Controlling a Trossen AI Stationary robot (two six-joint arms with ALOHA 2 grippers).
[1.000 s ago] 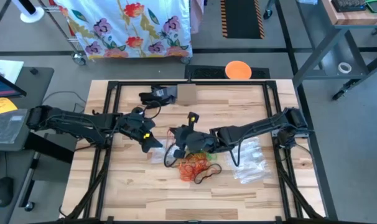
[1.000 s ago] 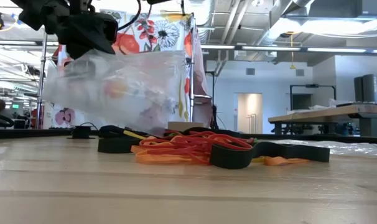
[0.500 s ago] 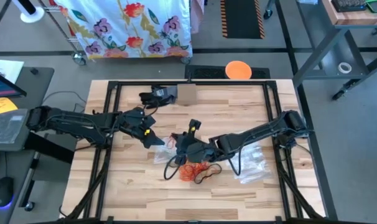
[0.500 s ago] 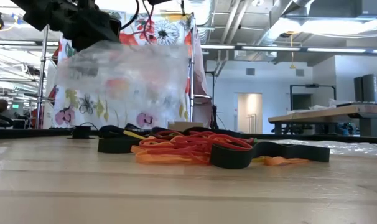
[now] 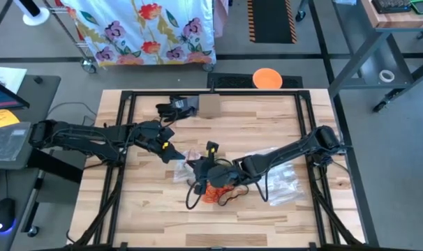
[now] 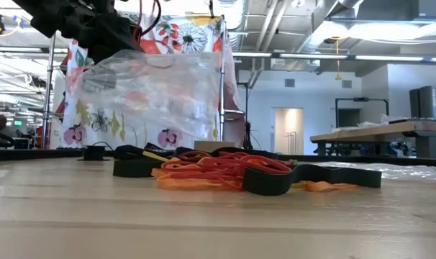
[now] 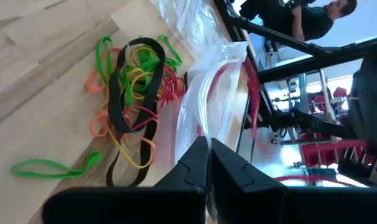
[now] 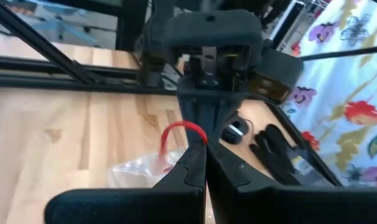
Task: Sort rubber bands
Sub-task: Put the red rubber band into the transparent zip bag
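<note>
The left gripper (image 5: 175, 156) is up above the wooden table (image 5: 149, 209), near the middle, and its two fingers are pinched tight on the top edge of a clear zip bag (image 6: 157, 97). The bag hangs down from it and does not touch the table in the low view. In the left wrist view the fingers (image 7: 198, 163) press together on the bag's edge, and there is a bit of red inside the bag (image 7: 223, 87). The right gripper (image 5: 199, 167) is right next to the left one, close to the bag. Its fingers (image 8: 191, 167) are squeezed shut on a red rubber band (image 8: 182, 132), which loops up just past the fingertips. The other rubber bands (image 5: 218, 189) lie in a messy pile on the table, just under and beside the right gripper. The pile has orange, red, green, yellow and black loops (image 7: 135, 87). One green band (image 7: 51, 167) lies a little apart from the pile. More clear bags (image 5: 281, 183) lie flat on the table near the right arm. A flowery cloth (image 5: 156, 28) hangs past the far end of the table.
</note>
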